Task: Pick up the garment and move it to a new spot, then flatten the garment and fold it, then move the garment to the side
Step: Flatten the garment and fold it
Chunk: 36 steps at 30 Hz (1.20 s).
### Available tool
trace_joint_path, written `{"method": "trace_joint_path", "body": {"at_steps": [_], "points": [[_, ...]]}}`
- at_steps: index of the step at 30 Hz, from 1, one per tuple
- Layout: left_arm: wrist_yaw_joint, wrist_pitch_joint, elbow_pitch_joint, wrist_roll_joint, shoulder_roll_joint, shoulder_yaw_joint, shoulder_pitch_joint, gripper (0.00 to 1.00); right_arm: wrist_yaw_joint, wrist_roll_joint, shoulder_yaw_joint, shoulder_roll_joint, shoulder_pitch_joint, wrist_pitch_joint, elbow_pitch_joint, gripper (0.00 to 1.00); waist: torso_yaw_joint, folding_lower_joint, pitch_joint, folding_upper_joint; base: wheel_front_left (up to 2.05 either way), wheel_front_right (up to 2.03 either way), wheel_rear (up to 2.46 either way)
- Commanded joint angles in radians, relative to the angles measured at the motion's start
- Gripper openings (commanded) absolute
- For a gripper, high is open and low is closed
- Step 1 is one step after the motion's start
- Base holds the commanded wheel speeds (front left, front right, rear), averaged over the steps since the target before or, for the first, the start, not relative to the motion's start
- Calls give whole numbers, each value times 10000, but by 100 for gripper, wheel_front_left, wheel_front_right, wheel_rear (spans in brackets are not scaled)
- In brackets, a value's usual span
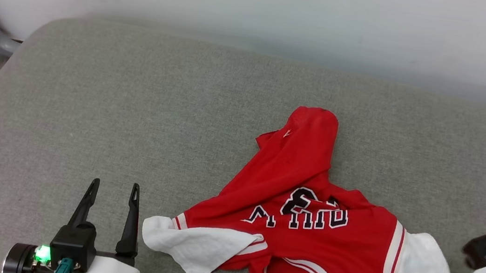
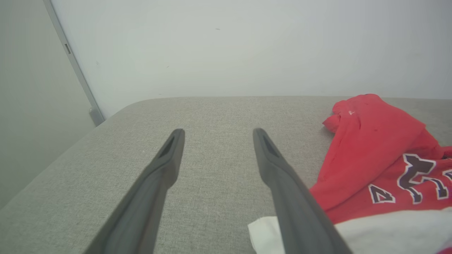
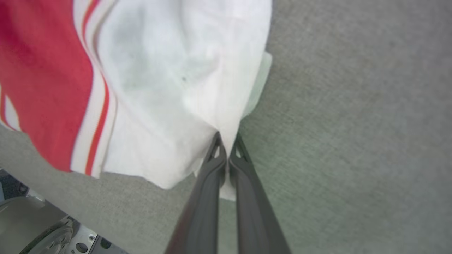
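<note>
Garment: red with white sleeves, lying crumpled right of centre on the grey padded surface. Its dark lettering reads upside down in the head view, and a bunched red end points toward the wall.
Left gripper: fingers spread wide and holding nothing, just beside one white sleeve.
Right gripper: fingers pinched together on the edge of the other white sleeve.

open grey cushion left of crumpled garment, wall closing the back
</note>
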Motion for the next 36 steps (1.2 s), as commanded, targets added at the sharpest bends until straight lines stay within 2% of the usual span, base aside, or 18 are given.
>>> {"method": "trace_joint_path", "body": {"at_steps": [1,9,13,18,20,25,30,32,36], "points": [[-50,-26,8,43,-2,36,121,100,-23,129,-299,-246,-57,-158,198,0,-82,0,-150,0,0,0,0],[-113,-26,1,72,-1,61,267,100,-21,442,-1809,-955,387,-624,966,0,-100,0,-385,0,0,0,0],[-137,-26,-11,76,-1,50,329,100,-21,340,-2312,-908,617,-652,1744,0,-31,0,-419,0,0,0,0],[-154,-26,29,53,-2,32,302,100,-22,73,-2595,-500,738,-1029,2571,2,84,0,-440,0,0,0,0],[-161,-26,32,43,3,68,329,100,-22,-127,-2780,-304,580,-1573,2717,100,83,0,-482,0,0,0,0],[-184,-26,30,39,79,157,426,100,-20,-719,-3303,165,221,-3240,2352,100,-57,0,-708,0,0,0,0],[-278,-26,-53,78,180,173,408,100,-20,-1690,-4245,853,457,-4759,1162,100,-281,0,-939,0,0,0,0],[-398,-26,-114,77,245,149,252,100,-20,-2500,-5048,1639,911,-5504,131,100,-426,0,-1038,0,0,0,0],[-640,-26,-201,103,443,71,-74,100,-20,-3696,-6104,2986,1684,-6085,-1413,100,-567,0,-1056,0,0,0,0]]}}
